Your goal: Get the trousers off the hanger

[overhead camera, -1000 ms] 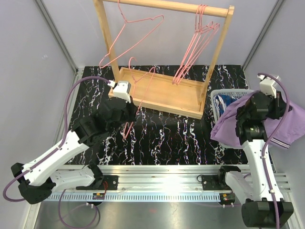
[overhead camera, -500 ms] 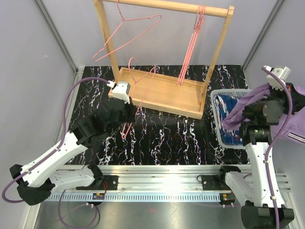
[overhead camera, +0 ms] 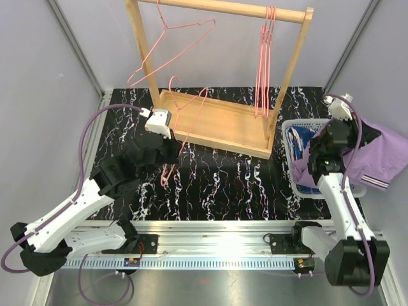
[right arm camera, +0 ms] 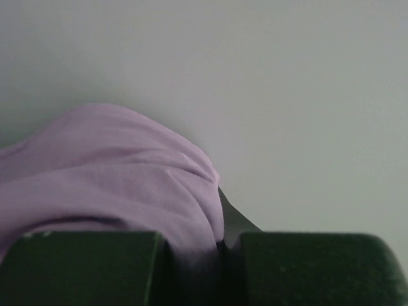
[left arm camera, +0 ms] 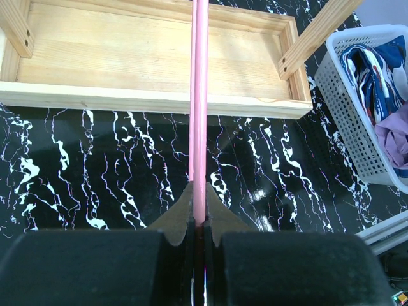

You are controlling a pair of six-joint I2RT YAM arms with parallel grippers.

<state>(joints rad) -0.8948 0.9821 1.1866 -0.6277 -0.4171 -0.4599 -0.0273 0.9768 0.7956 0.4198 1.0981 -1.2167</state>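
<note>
Up above the table, by the front of the rack, the left gripper (left arm camera: pixel 199 224) is clamped tight on a bare pink hanger (left arm camera: pixel 199 95). The wire is pinched right between the fingers and slants up from there toward the wooden rack (overhead camera: pixel 223 124). Nothing is hanging on it.

Over on the right, the right gripper (right arm camera: pixel 220 241) is pinched down on the lilac trousers (overhead camera: pixel 379 153). The wrist view shows purple cloth bunched up and squeezed between the fingers, with just blank wall behind. From above, the garment drapes off the arm. Part of it spills down at the white basket (left arm camera: pixel 350 118) and most of it fans out past the basket's right side, so it's not properly in there yet.

A bit further back, the blue trousers (overhead camera: pixel 298 141) with the white and red pattern are already lying in the basket. It sits on the black marbled tabletop (overhead camera: pixel 242 185) just beside the rack's right post.

At the very back, the rack's rail (overhead camera: pixel 223 7) carries a lone hanger (overhead camera: pixel 167 27) toward the left and a bunch of hangers (overhead camera: pixel 263 64) on the right. All bare wire as far as I can see.

So my read is that the actual removing looks basically done, since both pairs are off and no hanger has cloth on it. What's left is probably just letting go of the lilac pair so it lands in the basket rather than over the side. Maybe the hanger in the left grip also needs putting somewhere, though the task doesn't say so.
</note>
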